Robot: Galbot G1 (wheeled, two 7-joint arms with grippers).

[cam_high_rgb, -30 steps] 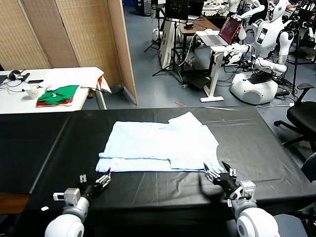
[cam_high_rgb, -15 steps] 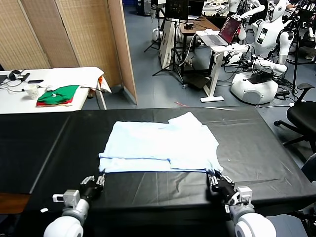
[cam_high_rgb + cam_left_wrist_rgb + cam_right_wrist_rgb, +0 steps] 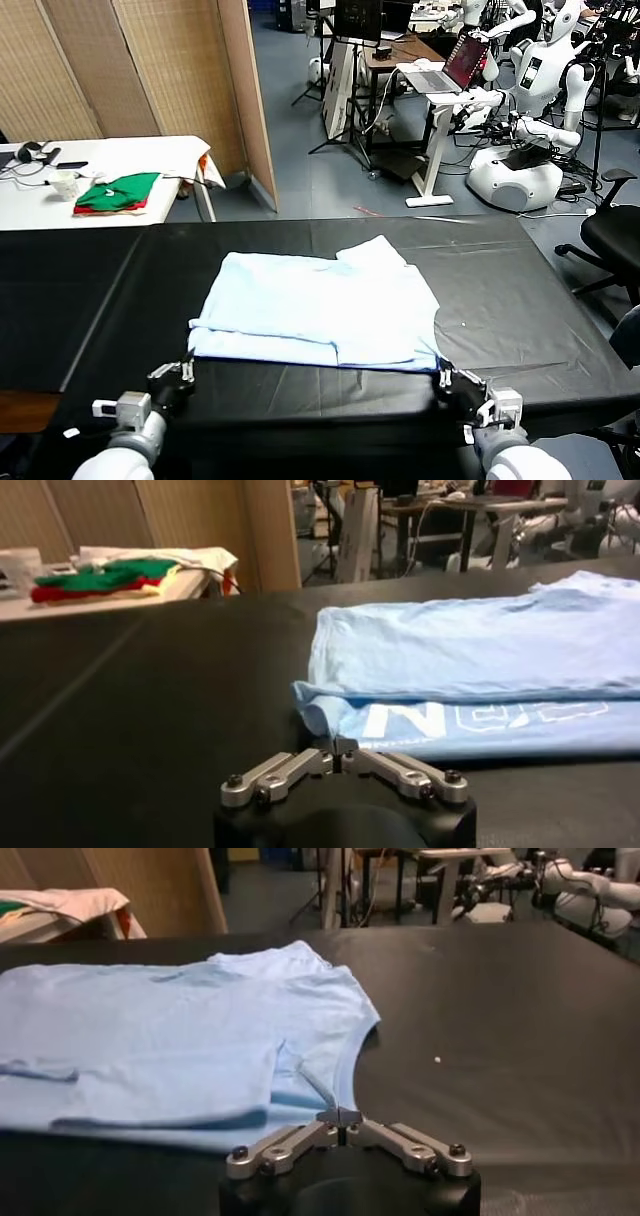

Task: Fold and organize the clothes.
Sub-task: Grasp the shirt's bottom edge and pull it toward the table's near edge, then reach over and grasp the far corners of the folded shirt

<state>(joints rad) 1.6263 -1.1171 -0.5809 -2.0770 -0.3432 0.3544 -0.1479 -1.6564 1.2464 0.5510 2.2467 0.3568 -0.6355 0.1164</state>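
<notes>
Corners of the pale light-blue short-sleeved T-shirt (image 3: 320, 310) of thin soft fabric were pinched at the near edge of the black-covered table (image 3: 520, 290), one by each arm. The left pincer (image 3: 181, 373) was seen clenched on the shirt's near left corner, and the right pincer (image 3: 447, 381) clenched on the near right corner; both wrist views showed the tips met with a nip of blue cloth between them. A second earlier both pincers had been spread just short of the fabric; since then they had been closed on it and drawn back toward the robot, and the garment had been pulled with them, so that its front hem lay closer to the table edge than before. The shirt was spread flat across the middle of the table, already doubled along its near side, with white lettering (image 3: 480, 718) shown on the lower layer in the left wrist view. The change was judged to be a repositioning, not a fresh fold: with both corners secured, the whole shirt was dragged toward the robot, ready to be let go. A slip of the thin cloth from either grip was judged the main risk. Folded green and red garments (image 3: 117, 192) were left on the white side table (image 3: 40, 205) behind.
</notes>
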